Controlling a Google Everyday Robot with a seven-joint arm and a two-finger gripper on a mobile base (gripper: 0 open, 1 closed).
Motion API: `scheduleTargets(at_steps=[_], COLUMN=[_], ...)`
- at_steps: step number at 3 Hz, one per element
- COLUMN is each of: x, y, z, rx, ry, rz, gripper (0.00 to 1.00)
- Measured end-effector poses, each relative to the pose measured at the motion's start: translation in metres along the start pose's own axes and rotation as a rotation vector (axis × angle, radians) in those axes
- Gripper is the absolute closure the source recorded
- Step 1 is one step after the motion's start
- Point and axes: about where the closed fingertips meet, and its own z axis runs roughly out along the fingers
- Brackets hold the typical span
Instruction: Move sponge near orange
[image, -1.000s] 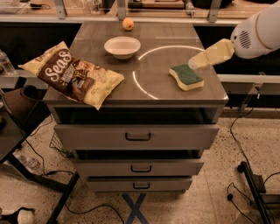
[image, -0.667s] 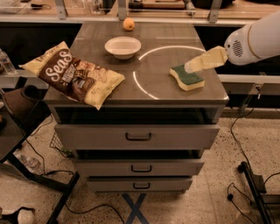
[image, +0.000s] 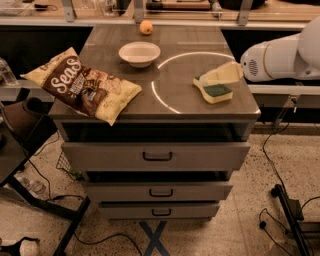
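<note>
the sponge (image: 216, 91) lies near the table's (image: 185, 107) 4 o'clock corner, well apart from the orange (image: 146, 27) at the 12 o'clock edge. the gripper (image: 212, 77) sits at the sponge's 12 o'clock side; it is open, not pinching.

a grey cabinet (image: 175, 95) with three drawers (image: 157, 156) stands on speckled floor (image: 240, 225), a ring of light (image: 165, 61) across its top, a counter (image: 200, 22) behind; the gripper (image: 222, 75) hovers over its right side.

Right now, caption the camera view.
Gripper at the sponge on the tabletop's right; orange far back beyond the white bowl.
</note>
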Motion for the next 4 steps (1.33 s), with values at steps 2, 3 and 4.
scheduleTargets(at_steps=[2,3,4], x=[0.018,0.035,0.053], y=[0.007,0.015,0.021], z=[0.044,0.065,0.079], rx=[-0.012,-0.015,-0.014], ry=[-0.017,0.011,0.036], rz=[-0.032,-0.043,-0.04], gripper=[0.0,0.0,0.18])
